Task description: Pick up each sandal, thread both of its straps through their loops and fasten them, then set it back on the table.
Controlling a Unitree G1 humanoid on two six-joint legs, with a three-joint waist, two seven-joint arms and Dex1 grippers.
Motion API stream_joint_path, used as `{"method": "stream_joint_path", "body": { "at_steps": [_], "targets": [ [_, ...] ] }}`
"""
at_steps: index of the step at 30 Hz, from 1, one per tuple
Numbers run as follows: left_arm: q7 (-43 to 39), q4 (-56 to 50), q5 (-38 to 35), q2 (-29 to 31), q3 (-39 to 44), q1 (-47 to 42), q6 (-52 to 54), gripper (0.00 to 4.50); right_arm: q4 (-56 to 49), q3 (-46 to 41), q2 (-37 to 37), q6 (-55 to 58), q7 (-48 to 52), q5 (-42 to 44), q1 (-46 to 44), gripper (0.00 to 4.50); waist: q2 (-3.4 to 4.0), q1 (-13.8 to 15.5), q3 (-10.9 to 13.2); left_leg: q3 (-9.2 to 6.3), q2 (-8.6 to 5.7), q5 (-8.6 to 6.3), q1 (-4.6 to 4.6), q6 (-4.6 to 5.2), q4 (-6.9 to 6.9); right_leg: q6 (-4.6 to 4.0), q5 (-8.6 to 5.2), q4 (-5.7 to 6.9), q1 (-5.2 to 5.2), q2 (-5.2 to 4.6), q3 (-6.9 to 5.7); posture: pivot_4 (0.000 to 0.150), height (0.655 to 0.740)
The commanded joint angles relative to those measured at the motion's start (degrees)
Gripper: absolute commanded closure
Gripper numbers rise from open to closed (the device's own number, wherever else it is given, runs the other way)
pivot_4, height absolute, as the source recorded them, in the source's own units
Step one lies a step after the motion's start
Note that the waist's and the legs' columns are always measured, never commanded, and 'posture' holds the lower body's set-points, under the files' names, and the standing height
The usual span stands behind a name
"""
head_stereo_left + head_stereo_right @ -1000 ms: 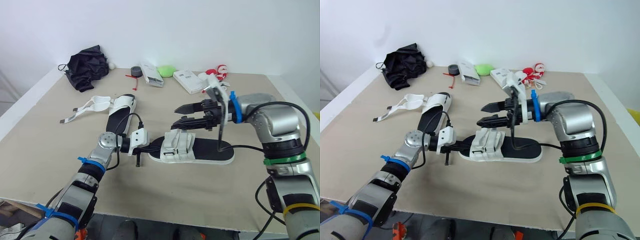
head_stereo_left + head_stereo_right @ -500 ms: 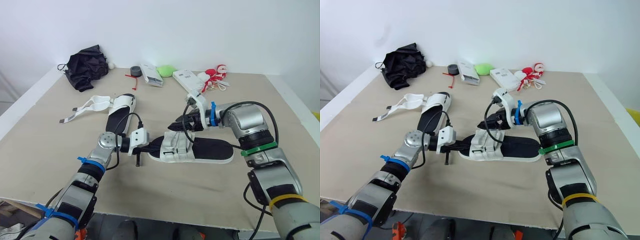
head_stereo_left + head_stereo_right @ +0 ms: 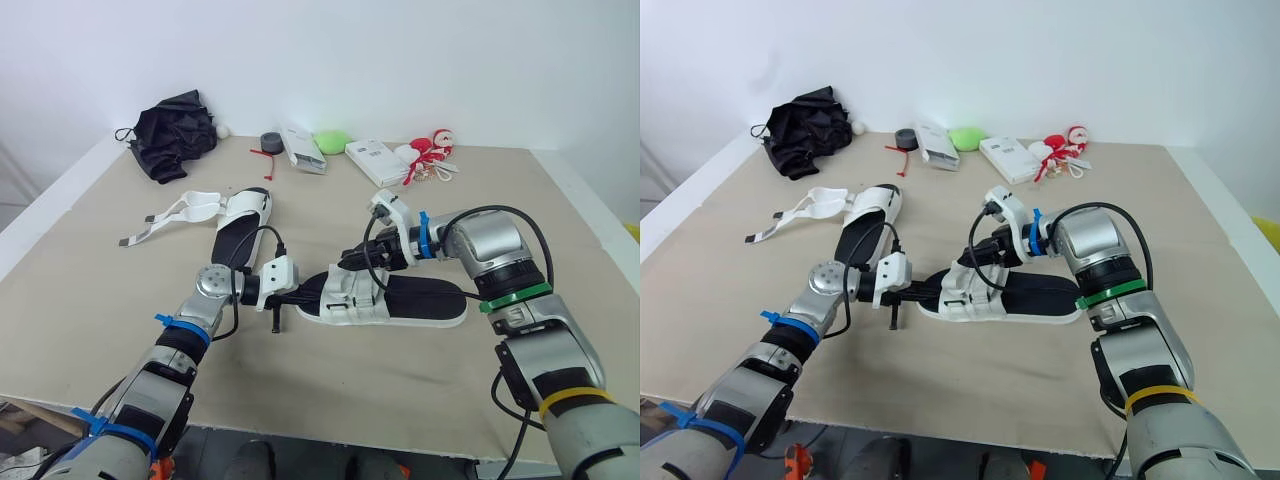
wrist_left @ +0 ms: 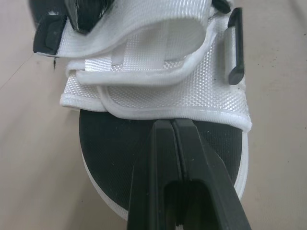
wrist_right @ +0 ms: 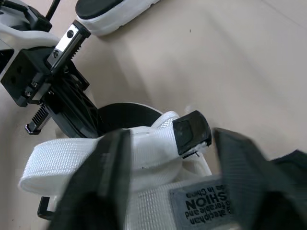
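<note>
The near sandal (image 3: 390,298) lies flat on the tabletop (image 3: 90,250) at the centre, toe toward the robot's left and heel toward its right, with its white upper (image 4: 158,91) standing over the black footbed (image 4: 110,139). The left gripper (image 3: 300,293) is at the toe end. In the left wrist view its jaws are clenched together with no visible gap, and their tips rest over the footbed just short of the front strap. The right gripper (image 3: 975,248) is at the upper from the far side. In the right wrist view its jaws are closing and partly shut, one on each side of the white strap (image 5: 96,158). The strap's black end tab and a sewn label (image 5: 206,203) lie between them. Whether either finger touches the strap cannot be told. The second sandal (image 3: 238,222) lies on the tabletop farther back and to the left, well apart from the first, with its straps (image 3: 170,213) unfastened and spread flat beside it. Along the far edge sit a black bundle of fabric (image 3: 175,135), a dark tape roll (image 3: 271,141), two white boxes (image 3: 303,148) (image 3: 377,161), a green object (image 3: 331,142) and a red-and-white toy (image 3: 432,150).
</note>
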Motion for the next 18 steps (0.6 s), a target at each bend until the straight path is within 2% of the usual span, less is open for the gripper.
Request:
{"method": "stream_joint_path", "body": {
  "at_steps": [1, 4, 6, 11, 15, 18],
  "targets": [
    [0.6, 8.7, 8.5, 1.3, -6.2, 7.4, 6.2, 4.5, -1.8, -1.5, 0.1, 0.0, 1.2, 1.5, -0.9, 4.4, 0.0, 0.0, 0.0, 0.0, 0.0, 0.0, 0.0, 0.0, 0.0, 0.0, 0.0, 0.0, 0.0, 0.0, 0.0, 0.15, 0.74],
    [0.7, 8.7, 8.5, 1.2, -6.2, 7.4, 6.3, 4.5, -2.3, -2.7, 0.5, -1.5, 0.9, 1.8, -0.3, 4.4, 0.0, 0.0, 0.0, 0.0, 0.0, 0.0, 0.0, 0.0, 0.0, 0.0, 0.01, 0.0, 0.0, 0.0, 0.0, 0.15, 0.74],
    [0.7, 8.7, 8.6, 1.2, -6.3, 7.3, 6.2, 4.5, -4.0, -6.0, 1.1, -4.8, 0.1, 3.5, 0.6, 4.4, 0.0, 0.0, 0.0, 0.0, 0.0, 0.0, 0.0, -0.01, 0.0, 0.0, 0.0, 0.0, -0.01, 0.0, 0.0, 0.15, 0.74],
    [0.7, 8.8, 8.6, 1.1, -6.4, 7.2, 6.1, 4.5, -9.7, -12.2, 1.0, -4.6, 1.1, 8.7, 1.5, 4.4, 0.01, 0.0, 0.0, 0.0, -0.01, 0.0, 0.0, 0.0, 0.01, 0.01, 0.01, 0.0, -0.01, 0.0, 0.01, 0.15, 0.74],
    [0.7, 9.0, 8.7, 1.1, -6.4, 7.1, 5.9, 4.5, -19.4, -17.5, -0.3, -2.8, 4.8, 16.5, 4.6, 4.4, -0.01, 0.0, 0.0, -0.01, 0.0, 0.0, 0.0, 0.0, 0.0, 0.06, 0.06, 0.0, 0.0, 0.01, 0.0, 0.15, 0.74],
    [0.8, 9.3, 8.8, 1.0, -6.4, 6.8, 5.9, 4.5, -33.4, -18.8, -5.7, -1.0, 12.2, 23.5, 11.4, 4.4, -0.1, 0.0, 0.0, -0.03, 0.0, 0.0, -0.03, 0.0, 0.0, 0.03, 0.04, 0.0, 0.02, 0.01, -0.01, 0.15, 0.74]
  ]
}}
